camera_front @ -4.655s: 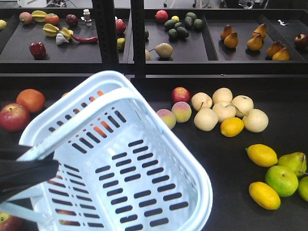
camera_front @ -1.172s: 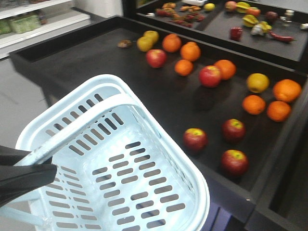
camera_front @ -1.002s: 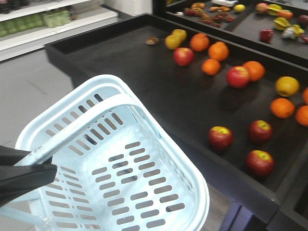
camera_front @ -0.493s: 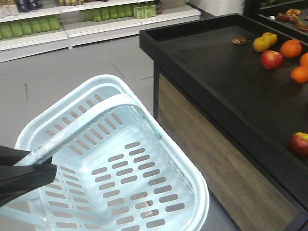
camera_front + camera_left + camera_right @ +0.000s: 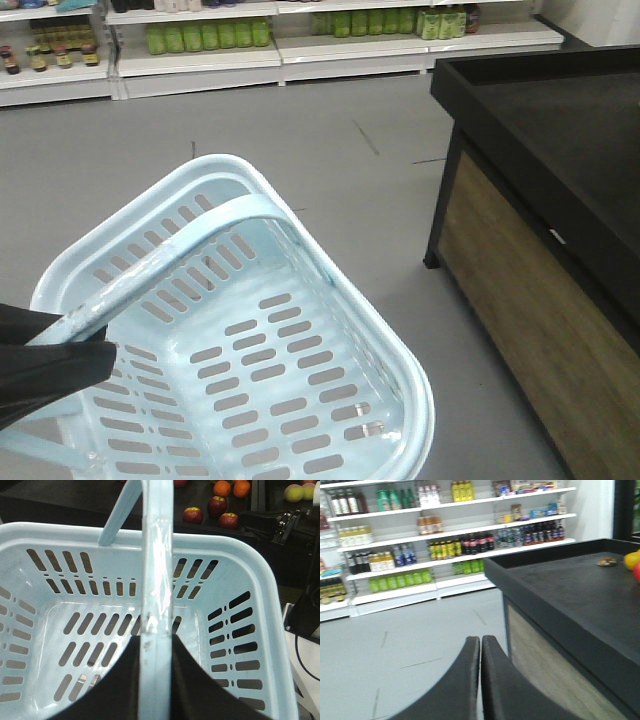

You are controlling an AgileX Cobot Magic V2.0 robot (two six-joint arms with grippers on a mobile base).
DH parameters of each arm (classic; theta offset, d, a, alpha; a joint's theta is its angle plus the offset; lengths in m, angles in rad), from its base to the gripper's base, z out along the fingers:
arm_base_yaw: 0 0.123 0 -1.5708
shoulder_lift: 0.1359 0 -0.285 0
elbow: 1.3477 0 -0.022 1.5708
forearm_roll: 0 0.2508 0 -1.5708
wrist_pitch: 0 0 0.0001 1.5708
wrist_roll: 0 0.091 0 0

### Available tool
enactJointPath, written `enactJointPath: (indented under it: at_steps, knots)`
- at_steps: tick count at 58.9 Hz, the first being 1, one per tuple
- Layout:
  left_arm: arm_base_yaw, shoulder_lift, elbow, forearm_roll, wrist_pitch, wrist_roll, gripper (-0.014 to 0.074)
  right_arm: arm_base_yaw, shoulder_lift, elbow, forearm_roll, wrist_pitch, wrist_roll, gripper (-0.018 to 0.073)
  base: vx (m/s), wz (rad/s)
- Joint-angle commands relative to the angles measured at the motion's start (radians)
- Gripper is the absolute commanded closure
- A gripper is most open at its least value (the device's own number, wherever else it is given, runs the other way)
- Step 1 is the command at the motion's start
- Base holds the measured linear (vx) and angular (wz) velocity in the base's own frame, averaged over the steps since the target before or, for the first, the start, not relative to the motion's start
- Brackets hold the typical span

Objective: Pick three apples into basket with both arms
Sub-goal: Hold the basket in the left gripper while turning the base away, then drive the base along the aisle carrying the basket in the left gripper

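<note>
The pale blue basket (image 5: 228, 163) hangs tilted over the grey floor with nothing in it. My left gripper (image 5: 155, 640) is shut on its handle (image 5: 156, 570), one black finger on each side; in the front view it shows at lower left (image 5: 60, 368). Three dark red apples (image 5: 193, 515) (image 5: 218, 505) (image 5: 229, 520) lie on the black table beyond the basket rim (image 5: 210, 532), seen only in the left wrist view. My right gripper (image 5: 480, 645) is shut on nothing, above the floor beside the table's corner.
A black display table (image 5: 560, 130) with a wood-panelled side (image 5: 520, 300) stands at the right. Shelves of bottles (image 5: 200, 35) line the far wall across open grey floor. Oranges (image 5: 222, 487) and pale peaches (image 5: 295, 491) lie past the apples. Black hardware with cables (image 5: 287, 525) sits at the right.
The front view has swung left, away from the fruit table toward the aisle; the apples and oranges have slid out of it. The basket stays held in the left gripper.
</note>
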Motion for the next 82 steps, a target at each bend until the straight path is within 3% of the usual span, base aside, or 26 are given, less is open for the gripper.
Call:
enactJointPath:
  at_steps: [1,82]
  knots:
    - [-0.006,-0.004,-0.03,-0.063,-0.074,-0.004,0.0602,-0.004,-0.012,0.011,-0.009,-0.073,-0.008,0.0568,-0.12,0.47]
    - [-0.006,-0.004,-0.03,-0.063,-0.074,-0.004,0.0602,-0.004,-0.012,0.011,-0.009,-0.073,-0.008,0.0568,-0.01,0.36]
